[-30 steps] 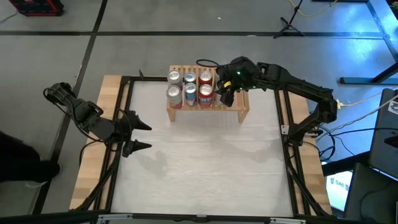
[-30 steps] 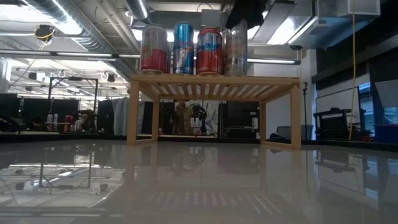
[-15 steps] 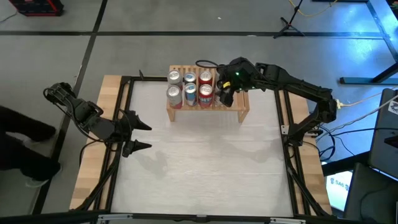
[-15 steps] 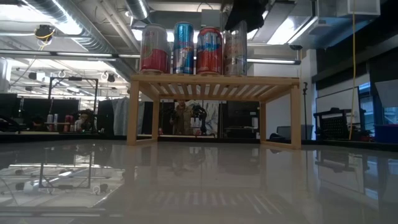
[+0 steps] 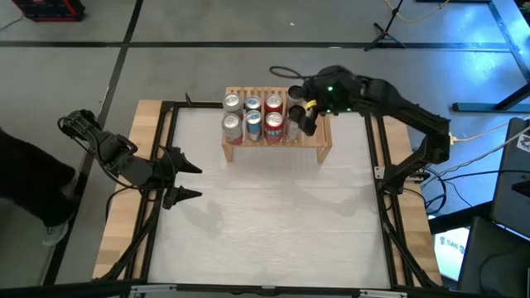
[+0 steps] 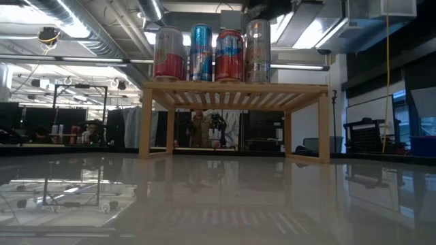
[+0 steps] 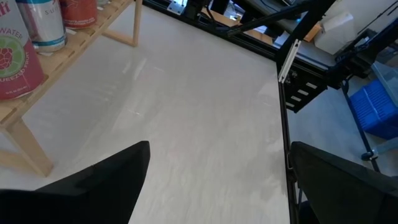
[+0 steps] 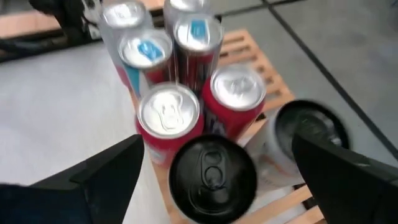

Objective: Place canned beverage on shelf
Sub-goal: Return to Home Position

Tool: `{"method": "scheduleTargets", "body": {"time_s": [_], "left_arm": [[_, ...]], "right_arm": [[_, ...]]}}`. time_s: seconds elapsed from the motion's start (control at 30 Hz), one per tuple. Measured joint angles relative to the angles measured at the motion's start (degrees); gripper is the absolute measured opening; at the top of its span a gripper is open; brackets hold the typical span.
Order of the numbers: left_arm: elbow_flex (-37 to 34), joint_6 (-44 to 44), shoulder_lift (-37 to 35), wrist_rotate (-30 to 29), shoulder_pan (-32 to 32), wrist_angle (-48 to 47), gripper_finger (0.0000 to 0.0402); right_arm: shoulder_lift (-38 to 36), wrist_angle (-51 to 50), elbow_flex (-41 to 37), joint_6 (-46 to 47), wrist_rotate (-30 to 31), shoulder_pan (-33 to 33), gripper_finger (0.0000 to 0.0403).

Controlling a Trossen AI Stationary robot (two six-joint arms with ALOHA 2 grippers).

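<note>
The light-wood slatted shelf (image 5: 315, 141) stands at the table's far middle, on its side legs (image 6: 146, 122). Several cans stand upright on its slats, in red, blue and silver (image 5: 252, 124). The rightmost can in the low view (image 6: 257, 51) has a black top, which shows in the right wrist view (image 8: 213, 169). My right gripper (image 5: 304, 122) is open above the shelf's right part, its fingers (image 8: 106, 174) wide on either side of the black-topped can and clear of it. My left gripper (image 5: 186, 180) is open and empty at the table's left edge.
A second dark-topped can (image 8: 309, 127) stands beside the black-topped one. The white tabletop (image 5: 273, 215) stretches from the shelf to the near edge. A black frame rail (image 5: 377, 165) runs along the table's right side. The shelf's left end and cans show in the left wrist view (image 7: 18, 62).
My right gripper has gone straight up, off the rightmost can. In the low view the can now shows whole and stands upright on the shelf.
</note>
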Motion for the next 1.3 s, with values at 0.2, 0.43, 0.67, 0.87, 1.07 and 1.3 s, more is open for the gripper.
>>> {"method": "scheduleTargets", "body": {"time_s": [0.2, 0.43, 0.67, 0.87, 1.07, 1.3], "left_arm": [[0.0, 0.0, 0.1, -1.2, 0.0, 2.5, 0.0384], [0.0, 4.2, 0.7, -3.1, 0.0, 2.6, 0.0384], [0.0, 14.6, -1.1, 2.9, 6.8, 4.9, 0.0384], [0.0, 24.0, -0.7, 15.4, 17.5, 9.9, 0.0384], [0.0, 29.6, -1.5, 22.1, 27.7, 10.1, 0.0381], [-7.2, 29.6, -6.5, 26.5, 33.9, 14.5, 0.0333]], "right_arm": [[-0.1, -3.8, 9.0, 0.4, -0.1, 0.0, 0.0399], [-1.3, -5.1, 13.6, 3.8, -3.3, 4.4, 0.0399], [-1.9, -4.0, 13.6, 11.4, -4.8, 14.9, 0.0399], [-1.6, -3.7, 13.6, 15.0, -0.3, 23.5, 0.0362], [-1.6, -7.5, 13.6, 14.4, 6.3, 27.2, 0.0223], [-2.2, -5.9, 13.6, 10.3, 2.0, 27.0, 0.0032]]}}
